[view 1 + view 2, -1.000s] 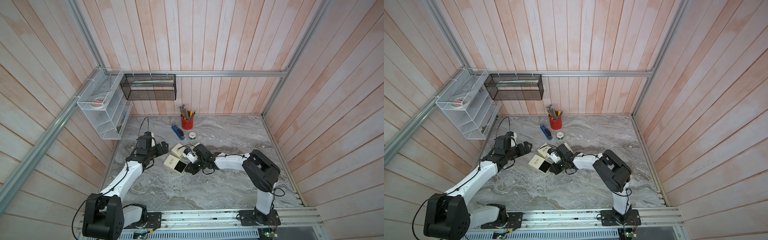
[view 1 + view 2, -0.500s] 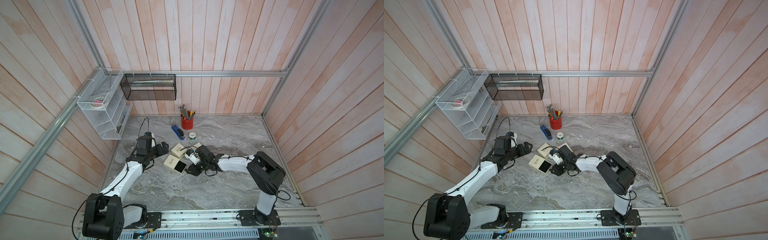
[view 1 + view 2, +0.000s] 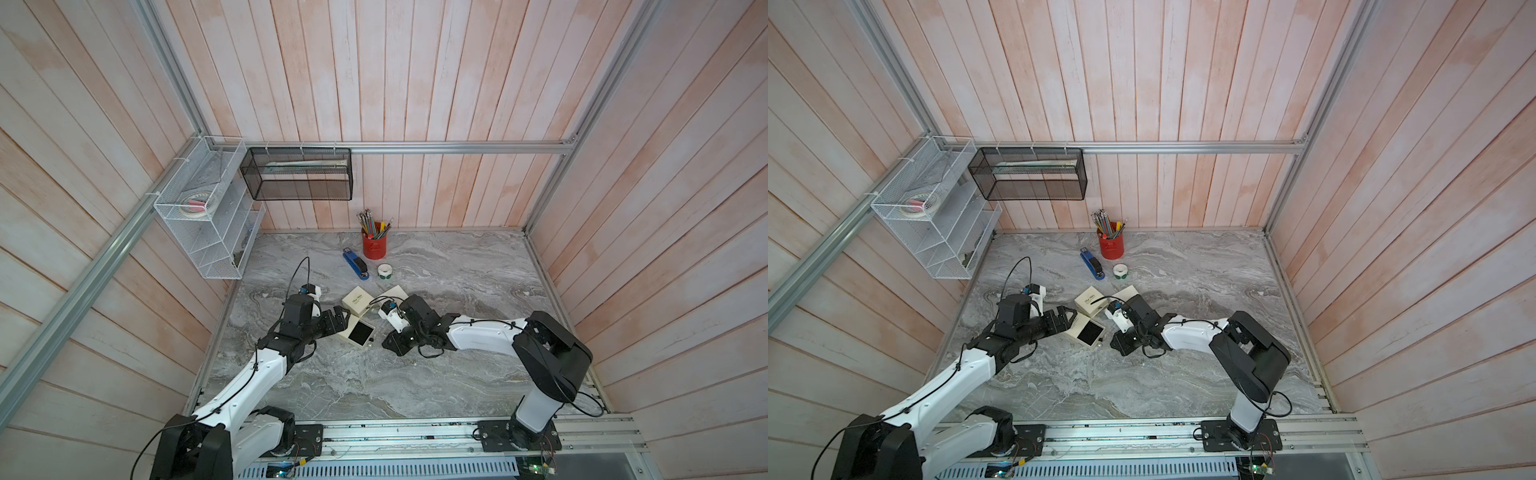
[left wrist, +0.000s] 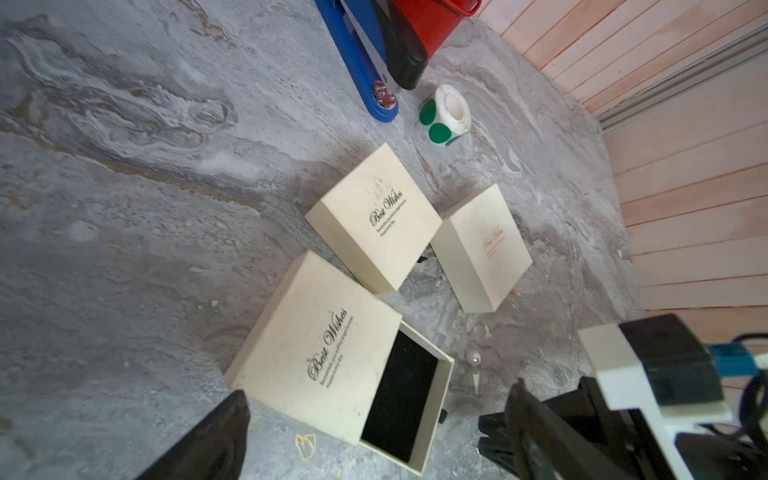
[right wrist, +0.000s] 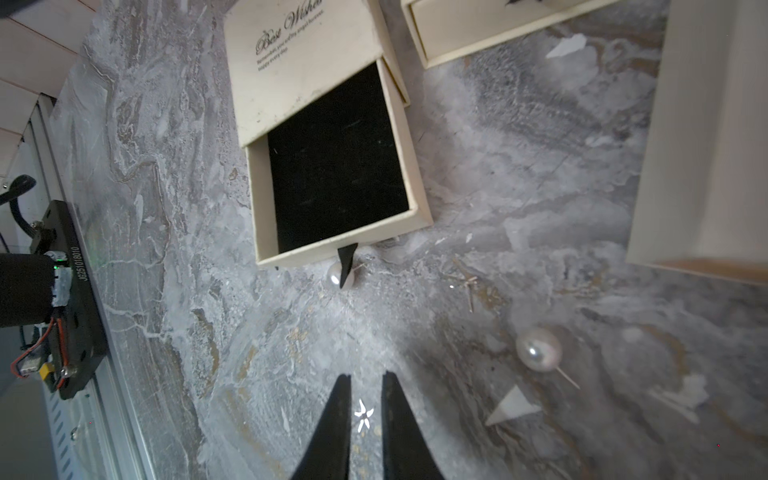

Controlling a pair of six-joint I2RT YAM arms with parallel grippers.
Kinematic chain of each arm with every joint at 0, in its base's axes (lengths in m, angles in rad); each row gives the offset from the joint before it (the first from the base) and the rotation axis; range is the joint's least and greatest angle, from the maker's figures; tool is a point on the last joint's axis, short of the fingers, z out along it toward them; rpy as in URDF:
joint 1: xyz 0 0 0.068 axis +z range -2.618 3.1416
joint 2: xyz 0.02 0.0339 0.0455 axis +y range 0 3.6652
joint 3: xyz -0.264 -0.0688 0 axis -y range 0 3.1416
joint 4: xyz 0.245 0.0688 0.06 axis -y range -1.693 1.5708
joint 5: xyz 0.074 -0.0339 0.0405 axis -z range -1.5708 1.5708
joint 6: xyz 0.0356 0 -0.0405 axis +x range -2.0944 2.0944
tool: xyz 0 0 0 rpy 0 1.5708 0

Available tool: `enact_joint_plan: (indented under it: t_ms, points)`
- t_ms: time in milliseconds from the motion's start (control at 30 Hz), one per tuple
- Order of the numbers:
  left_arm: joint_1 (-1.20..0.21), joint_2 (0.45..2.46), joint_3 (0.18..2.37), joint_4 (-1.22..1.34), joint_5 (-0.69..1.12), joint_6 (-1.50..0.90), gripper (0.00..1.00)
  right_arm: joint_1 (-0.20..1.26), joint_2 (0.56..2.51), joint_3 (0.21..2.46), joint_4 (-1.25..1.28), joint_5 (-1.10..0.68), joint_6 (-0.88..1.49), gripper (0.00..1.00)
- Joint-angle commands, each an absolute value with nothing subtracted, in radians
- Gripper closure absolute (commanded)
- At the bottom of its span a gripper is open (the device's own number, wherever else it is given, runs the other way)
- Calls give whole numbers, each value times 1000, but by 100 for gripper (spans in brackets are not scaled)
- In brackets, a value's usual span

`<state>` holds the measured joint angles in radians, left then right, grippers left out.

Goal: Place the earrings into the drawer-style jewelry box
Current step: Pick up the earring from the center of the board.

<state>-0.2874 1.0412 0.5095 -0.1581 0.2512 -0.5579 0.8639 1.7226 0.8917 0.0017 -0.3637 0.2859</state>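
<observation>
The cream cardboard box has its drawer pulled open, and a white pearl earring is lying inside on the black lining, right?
No. The cream cardboard box has its drawer pulled open, but the black lining is bare. The white pearl earring lies outside on the grey marble table, by its black pull tab; the right wrist view shows it.

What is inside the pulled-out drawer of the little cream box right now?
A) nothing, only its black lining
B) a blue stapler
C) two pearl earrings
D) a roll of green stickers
A: the drawer shows only bare black lining, while a pearl earring and a second pearl lie outside it on the table.
</observation>
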Motion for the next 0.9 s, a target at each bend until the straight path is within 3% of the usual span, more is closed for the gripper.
enact_joint_plan:
  t_ms: [0,100,167,233,267,333,400,467,567,633,700,733,800,867]
  points:
    - [-303,1010,457,-91,267,-619,4,875,1704,869,32,-365,304,84]
    - [-308,1022,453,-73,268,-627,4,875,1699,855,23,-257,331,77]
    - [-318,1031,461,-68,263,-622,4,874,1710,887,-48,-154,347,81]
    - [-327,1042,470,-68,255,-614,4,878,1685,871,-12,-234,312,79]
    - [-329,1049,474,-68,255,-609,4,881,1667,865,-12,-184,320,79]
    - [-331,1061,483,-69,253,-603,4,864,1654,867,-41,-97,354,88]
    - [-331,1070,483,-56,254,-604,4,856,1639,849,-1,-223,334,83]
    - [-332,1084,485,-40,261,-604,4,871,1640,858,-43,-64,365,87]
    - [-341,1100,489,-31,259,-603,4,857,1626,828,17,-206,333,85]
    - [-342,1109,486,-22,263,-603,4,858,1629,836,-18,-80,367,89]
    - [-346,1117,489,-21,264,-603,4,834,1638,839,-19,-180,343,89]
    - [-350,1118,486,-12,263,-606,4,833,1629,827,-1,-168,340,86]
    - [-359,1124,488,-5,266,-610,4,835,1628,841,-43,-69,357,90]
    - [-378,1130,493,-8,250,-607,4,810,1623,830,-7,-217,332,87]
